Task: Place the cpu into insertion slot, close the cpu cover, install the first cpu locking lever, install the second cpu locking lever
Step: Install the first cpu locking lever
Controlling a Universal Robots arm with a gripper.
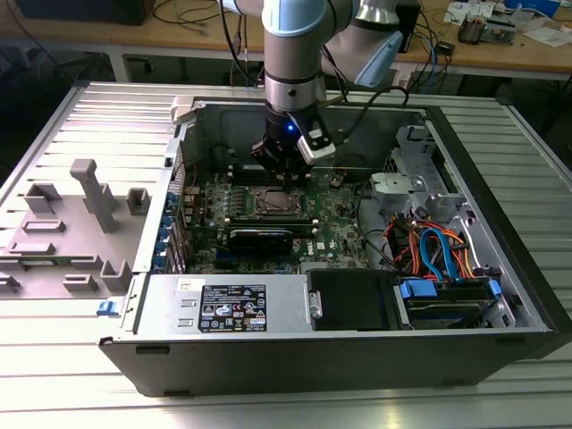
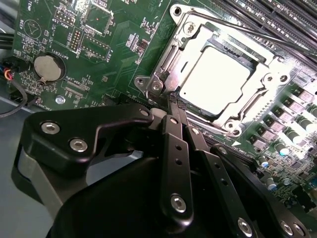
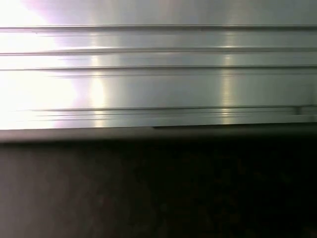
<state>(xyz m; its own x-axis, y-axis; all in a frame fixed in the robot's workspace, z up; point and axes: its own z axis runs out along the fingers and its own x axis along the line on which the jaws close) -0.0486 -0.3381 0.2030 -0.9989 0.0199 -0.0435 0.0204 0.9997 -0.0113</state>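
The cpu (image 2: 213, 79) lies flat in the insertion slot (image 2: 167, 58), its pale silver top showing through the cut-out of the cpu cover (image 2: 257, 96), which lies down over it. A thin metal locking lever (image 2: 247, 30) runs along one side of the socket. My gripper (image 2: 171, 105) is shut, its black fingertips together at the socket's corner beside a hooked lever end (image 2: 157, 87). In the exterior view the gripper (image 1: 279, 168) hangs just behind the socket (image 1: 271, 202) on the green motherboard (image 1: 335, 228).
The open computer case (image 1: 295, 357) lies on a ribbed metal table (image 3: 158, 74). Its walls, black RAM slots (image 2: 277, 20), a coin battery (image 2: 48, 68), a power supply (image 1: 223, 304) and coloured cables (image 1: 438, 250) surround the socket. A grey fixture (image 1: 85, 223) lies at the exterior view's left.
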